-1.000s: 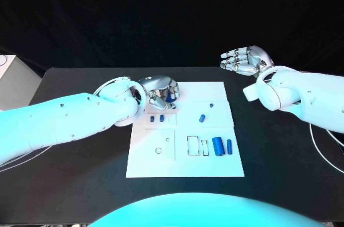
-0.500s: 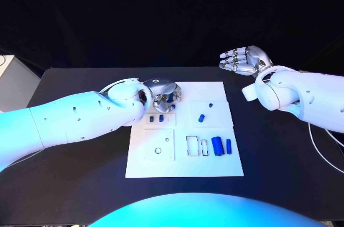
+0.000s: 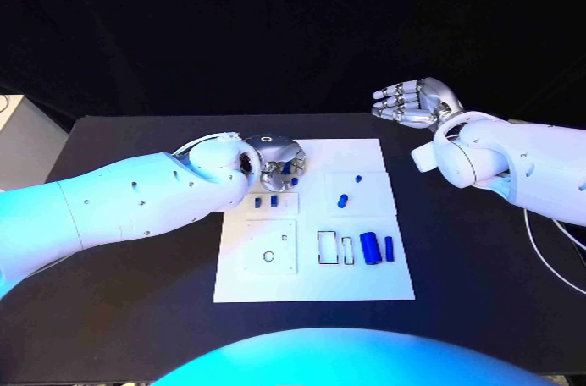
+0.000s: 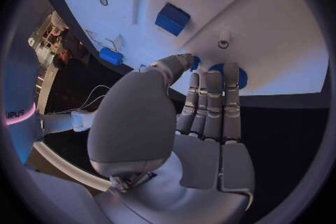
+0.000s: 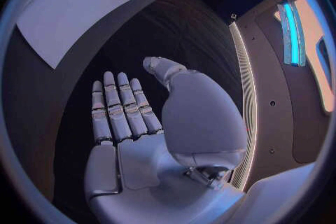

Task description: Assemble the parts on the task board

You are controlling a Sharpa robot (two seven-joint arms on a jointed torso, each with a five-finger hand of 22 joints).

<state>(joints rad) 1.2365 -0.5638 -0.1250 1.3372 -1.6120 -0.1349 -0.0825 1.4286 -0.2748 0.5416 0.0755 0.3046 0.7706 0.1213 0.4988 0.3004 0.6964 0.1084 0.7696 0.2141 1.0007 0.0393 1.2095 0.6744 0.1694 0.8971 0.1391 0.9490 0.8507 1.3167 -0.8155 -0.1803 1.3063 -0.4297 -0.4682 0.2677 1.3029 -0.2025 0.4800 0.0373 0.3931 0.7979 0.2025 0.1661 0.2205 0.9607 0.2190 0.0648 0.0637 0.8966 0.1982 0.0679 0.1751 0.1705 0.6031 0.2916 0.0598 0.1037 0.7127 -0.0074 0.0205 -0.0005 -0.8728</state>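
Since a second ago, the left arm has lowered a little over the desk (image 3: 122, 318). On the task board (image 3: 367, 280) lie blue parts (image 3: 369, 248). Left hand (image 3: 279, 159) hovers part open by a blue part (image 4: 237, 75); right hand (image 3: 413, 101) hovers empty, fingers spread.

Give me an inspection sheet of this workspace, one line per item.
Surface: black table, task board lying flat in its middle.
Job's things: blue parts on the board; two small ones by the left robot hand, one mid-board, two larger cylinders side by side towards the board's right edge. Empty outlined slots beside them.
Clutter: nothing seen.
Robot hands: left robot hand at the board's far left corner, part open above the board by a blue part; holding nothing. Right robot hand raised beyond the board's far right corner, fingers apart, empty.
Cables: white cable beside the right arm.
Surroundings: dark backdrop behind the table.
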